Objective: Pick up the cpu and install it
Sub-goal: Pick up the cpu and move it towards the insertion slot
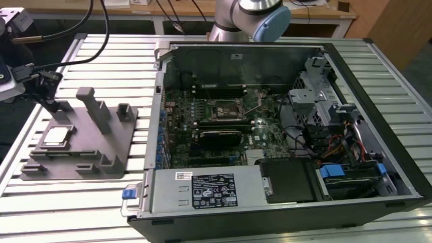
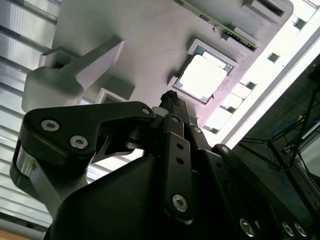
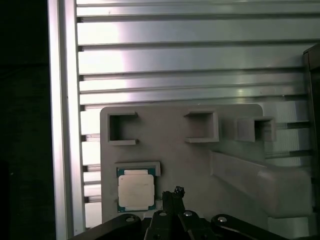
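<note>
Jaws together and empty, poised near the cpu, which lies flat in its recess on the grey fixture on the counter; light, stiff, fragile underneath, I judge; best taken by opposite edges.

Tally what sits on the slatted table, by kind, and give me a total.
cpu: 1
grey fixture: 1
open computer case: 1
memory module: 1
Total: 4
</note>
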